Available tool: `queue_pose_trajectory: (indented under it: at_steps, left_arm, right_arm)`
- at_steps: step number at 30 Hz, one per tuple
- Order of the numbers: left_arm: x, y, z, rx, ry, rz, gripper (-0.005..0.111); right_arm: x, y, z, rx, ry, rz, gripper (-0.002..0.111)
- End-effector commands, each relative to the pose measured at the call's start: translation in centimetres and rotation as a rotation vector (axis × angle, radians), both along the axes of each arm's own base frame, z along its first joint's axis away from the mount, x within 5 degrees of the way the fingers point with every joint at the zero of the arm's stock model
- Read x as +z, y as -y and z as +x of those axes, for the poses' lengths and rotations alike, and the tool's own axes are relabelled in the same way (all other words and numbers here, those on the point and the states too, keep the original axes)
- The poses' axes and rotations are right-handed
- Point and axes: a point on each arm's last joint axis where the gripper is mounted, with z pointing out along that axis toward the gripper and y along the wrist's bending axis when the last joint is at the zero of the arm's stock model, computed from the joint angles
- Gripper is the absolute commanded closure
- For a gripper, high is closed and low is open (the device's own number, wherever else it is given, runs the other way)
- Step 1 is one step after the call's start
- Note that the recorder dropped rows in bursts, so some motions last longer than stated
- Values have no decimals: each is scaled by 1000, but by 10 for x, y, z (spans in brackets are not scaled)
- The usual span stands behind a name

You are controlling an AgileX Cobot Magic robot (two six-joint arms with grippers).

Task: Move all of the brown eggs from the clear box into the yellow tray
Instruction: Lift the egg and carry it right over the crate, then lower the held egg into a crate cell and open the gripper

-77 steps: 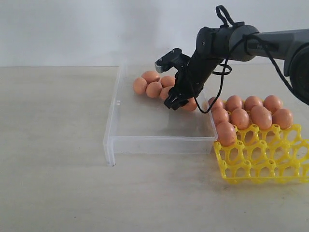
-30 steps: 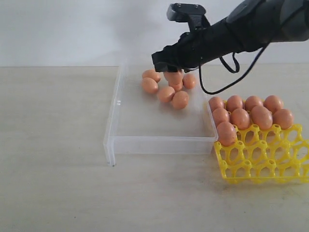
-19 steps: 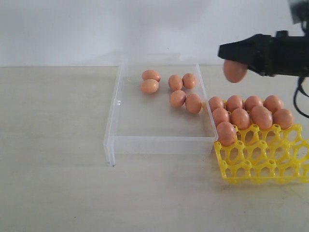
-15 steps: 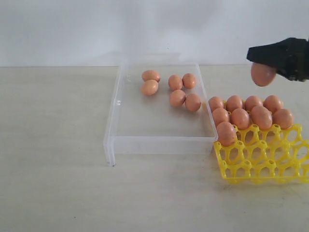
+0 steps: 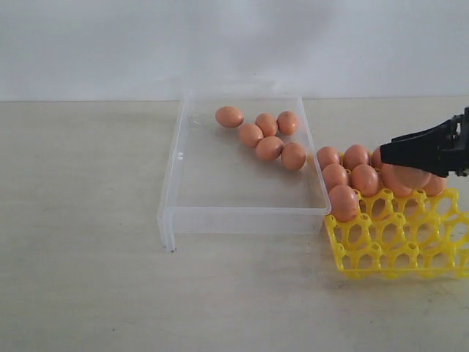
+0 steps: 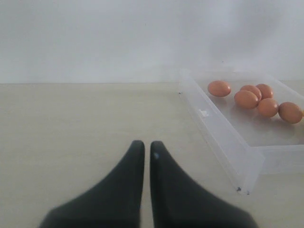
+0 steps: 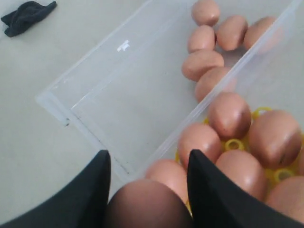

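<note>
While gripping one brown egg in the right hand, hovered over filled rows of the yellow tray. Saw six more eggs clustered at the far end of the clear box beside it. Held left hand closed over the worktop.

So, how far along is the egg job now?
Done: several eggs sit in the yellow tray. In hand: the right claw holds one egg over that tray. Left: six eggs lie in the clear box.
</note>
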Motion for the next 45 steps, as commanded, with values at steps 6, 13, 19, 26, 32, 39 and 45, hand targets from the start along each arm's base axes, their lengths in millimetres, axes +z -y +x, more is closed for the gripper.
queue_pose_trajectory:
  at_steps: [6,13,19,26,32,39,45]
  left_arm:
    - [-1,0,0,3,0,0,102]
    - [-1,0,0,3,0,0,102]
    - [-1,0,0,3,0,0,102]
    - [-1,0,0,3,0,0,102]
    - [-1,0,0,3,0,0,102]
    - [-1,0,0,3,0,0,102]
    - [-1,0,0,3,0,0,102]
  right_arm:
    - [-39,9,19,-59,69,103,108]
    - [-73,10,24,-104,-12,213,108]
    - [-72,9,31,-99,4,212,108]
    - [-81,-20,37,5,-50,75,108]
    - [-85,-23,39,-1,-67,35,108]
    - [-84,-26,36,47,-63,45,77]
    - [-83,-25,37,38,-59,55,68]
